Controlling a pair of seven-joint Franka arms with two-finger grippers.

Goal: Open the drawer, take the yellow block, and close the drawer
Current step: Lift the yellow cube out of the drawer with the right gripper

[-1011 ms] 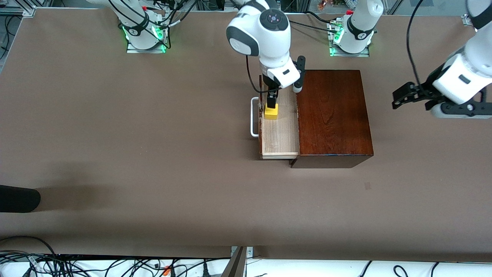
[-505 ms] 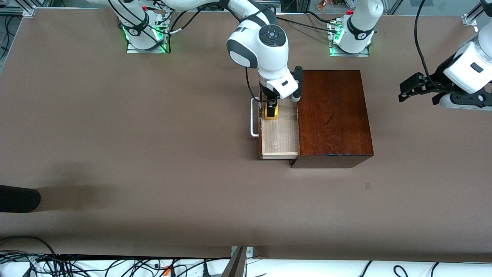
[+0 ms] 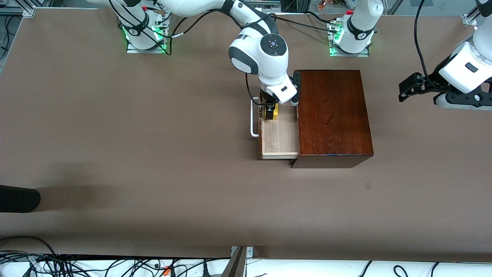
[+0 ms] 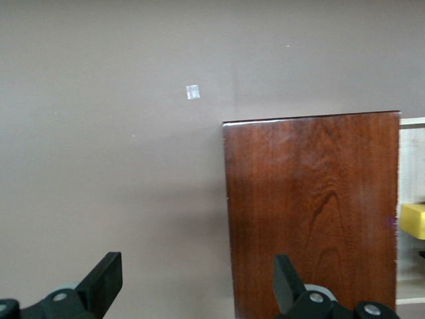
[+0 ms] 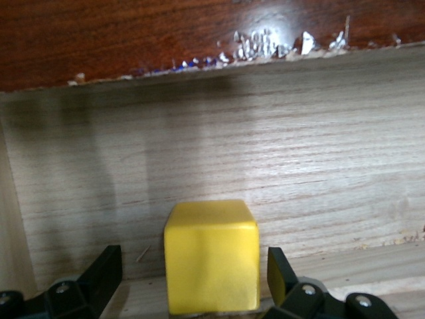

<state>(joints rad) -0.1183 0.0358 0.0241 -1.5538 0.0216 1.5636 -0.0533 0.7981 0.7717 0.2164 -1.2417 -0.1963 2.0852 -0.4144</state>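
The drawer (image 3: 280,134) stands pulled out of the dark wooden box (image 3: 332,115), its white handle (image 3: 253,119) toward the right arm's end. The yellow block (image 3: 275,116) sits on the drawer's pale floor (image 5: 265,166), at the end farther from the front camera. My right gripper (image 3: 271,111) is down in the drawer, open, one finger (image 5: 105,276) on each side of the block (image 5: 211,256) with a gap on both sides. My left gripper (image 3: 403,90) hangs open in the air over the table's left-arm end, holding nothing. The left wrist view shows the box (image 4: 312,212) and the block's edge (image 4: 413,220).
A small pale tape mark (image 3: 368,186) lies on the brown table nearer the front camera than the box. A dark rounded object (image 3: 19,198) juts in at the right arm's end. Cables (image 3: 115,265) run along the table's near edge.
My right gripper has come down into the drawer until its fingers straddle the yellow block. My left gripper has drifted a little toward the left arm's end of the table.
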